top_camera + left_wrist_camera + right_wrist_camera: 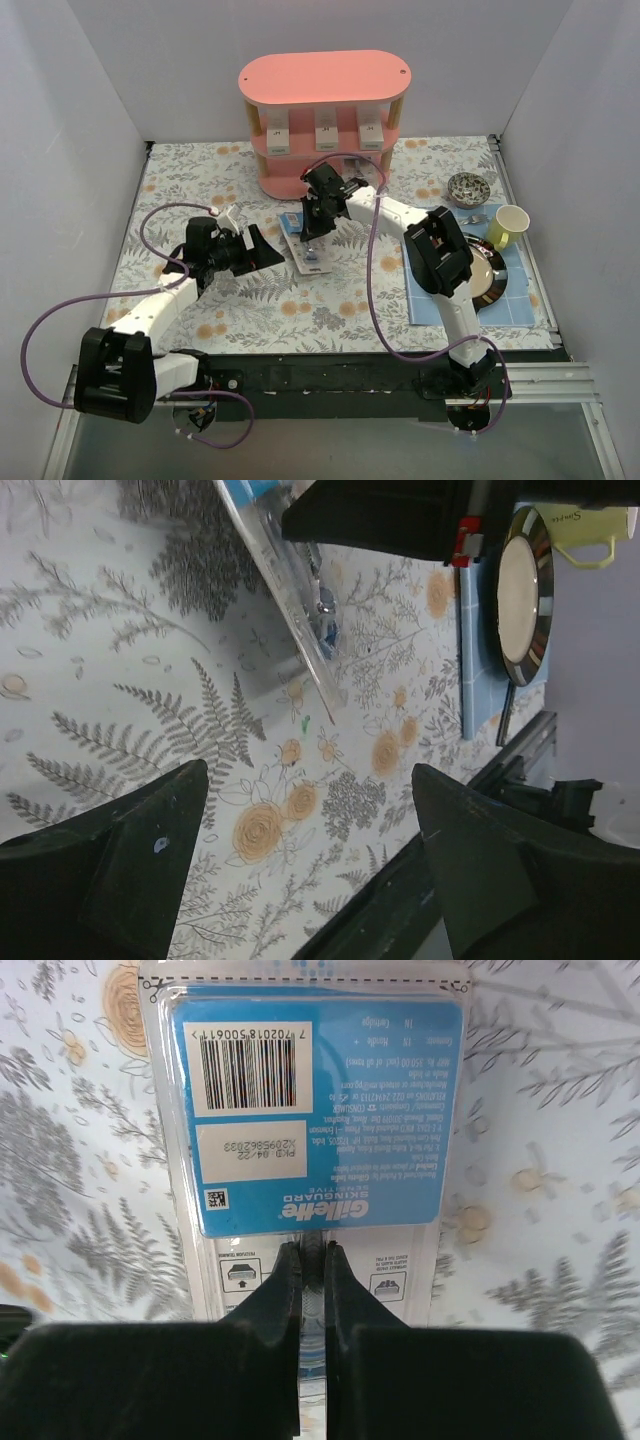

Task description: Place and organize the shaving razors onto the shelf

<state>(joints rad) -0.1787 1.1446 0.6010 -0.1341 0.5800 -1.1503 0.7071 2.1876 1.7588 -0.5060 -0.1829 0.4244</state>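
Hovering over the floral tablecloth (260, 300) left of centre, the left gripper (268, 250) is pointing right toward the middle of the table. Its jaws are standing wide apart with nothing between them.

Just to its right, a clear blister pack (315, 1110) with a blue card is being held at a tilt above the centre of the cloth, well short of the shelf. The barcode side of the card is facing up. The right gripper (312, 1255) is holding the pack around its middle with its jaws pressed together on the raised plastic over the razor handle. In the left wrist view, the pack is showing edge-on and casting a shadow on the cloth.

At the right, a blue mat (430, 300) is carrying a round plate (492, 280). A yellow cup (508, 226) is standing at the mat's far edge, and a small patterned bowl (467, 187) is sitting beyond it.

At the far centre, the pink shelf (320, 75) is standing upright. Three white boxes (327, 132) are standing side by side on its middle tier.
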